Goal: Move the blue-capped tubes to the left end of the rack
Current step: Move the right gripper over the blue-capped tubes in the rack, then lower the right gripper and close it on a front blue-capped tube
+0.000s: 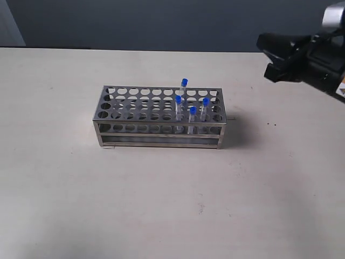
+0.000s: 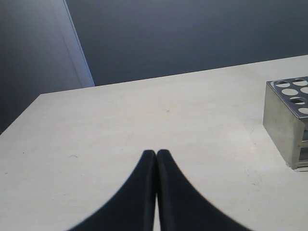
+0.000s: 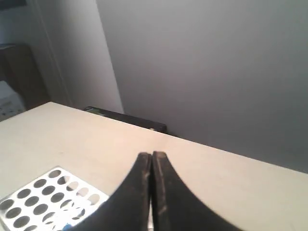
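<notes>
Standing upright in the right-hand part of the rack (image 1: 156, 142), the blue-capped tubes (image 1: 178, 101) were seen untouched, with both grippers pressed shut.

The rack was set on the pale table (image 1: 81, 205), its long side turned toward the exterior view, and the four tubes were spread over several rows. The right gripper (image 3: 152, 156) was held above the table at the far right of that view, well apart from the rack, its black fingers closed together on nothing. The left gripper (image 2: 156, 153) was likewise closed tip to tip over bare tabletop, one end of the rack being seen nearby.
</notes>
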`<state>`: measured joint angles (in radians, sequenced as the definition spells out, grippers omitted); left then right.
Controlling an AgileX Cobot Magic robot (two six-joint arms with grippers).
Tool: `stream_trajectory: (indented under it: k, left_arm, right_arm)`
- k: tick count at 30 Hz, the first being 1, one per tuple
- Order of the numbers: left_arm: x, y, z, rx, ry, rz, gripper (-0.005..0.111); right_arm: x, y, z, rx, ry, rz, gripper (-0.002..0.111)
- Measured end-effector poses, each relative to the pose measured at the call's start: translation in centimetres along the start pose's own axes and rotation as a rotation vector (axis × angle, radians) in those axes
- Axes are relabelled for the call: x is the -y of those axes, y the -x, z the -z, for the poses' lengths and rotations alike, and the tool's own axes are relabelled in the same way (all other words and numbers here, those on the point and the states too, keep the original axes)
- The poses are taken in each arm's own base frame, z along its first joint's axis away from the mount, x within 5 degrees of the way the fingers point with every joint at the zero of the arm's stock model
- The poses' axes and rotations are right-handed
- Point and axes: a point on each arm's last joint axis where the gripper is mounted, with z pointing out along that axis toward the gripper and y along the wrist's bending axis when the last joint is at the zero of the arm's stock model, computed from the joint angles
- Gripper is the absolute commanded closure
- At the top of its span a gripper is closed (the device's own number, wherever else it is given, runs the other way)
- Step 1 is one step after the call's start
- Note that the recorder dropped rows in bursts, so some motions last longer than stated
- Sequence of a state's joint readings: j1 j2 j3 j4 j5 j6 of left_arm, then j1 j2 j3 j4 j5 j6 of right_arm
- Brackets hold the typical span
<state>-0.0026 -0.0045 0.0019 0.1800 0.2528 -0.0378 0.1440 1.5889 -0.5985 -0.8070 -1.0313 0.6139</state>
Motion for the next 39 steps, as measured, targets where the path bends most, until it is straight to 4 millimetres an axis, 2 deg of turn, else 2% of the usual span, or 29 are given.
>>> stream_trajectory:
  k: [2, 4, 6, 9, 13, 25, 32, 39]
  left_arm:
    - [0.0, 0.0, 0.0, 0.000, 0.000, 0.000, 0.106]
    - [0.0, 0.0, 0.0, 0.000, 0.000, 0.000, 0.106]
    - [0.0, 0.0, 0.0, 0.000, 0.000, 0.000, 0.106]
    - [0.0, 0.0, 0.0, 0.000, 0.000, 0.000, 0.106]
    - [0.0, 0.0, 0.0, 0.000, 0.000, 0.000, 0.106]
    - [0.0, 0.0, 0.0, 0.000, 0.000, 0.000, 0.106]
    - [0.0, 0.0, 0.0, 0.000, 0.000, 0.000, 0.106]
    - [0.0, 0.0, 0.0, 0.000, 0.000, 0.000, 0.106]
  right_arm:
    - [-0.1, -1.5, -0.8, 0.007, 0.055, -0.006, 0.105]
    - [-0.3, -3.0, -2.0, -0.025, 0.120, 0.048, 0.093]
    - [-0.6, -4.5, -3.2, -0.085, 0.189, 0.104, 0.075]
    - [-0.9, -6.5, -4.7, -0.156, 0.275, 0.146, 0.056]
    - [-1.4, -7.8, -5.5, -0.188, 0.320, 0.149, 0.055]
    - [-1.4, -8.1, -5.8, -0.206, 0.297, 0.149, 0.055]
    - [-0.9, -9.9, -6.0, -0.240, 0.273, 0.112, 0.055]
    - [-0.8, -9.8, -6.1, -0.228, 0.258, 0.111, 0.055]
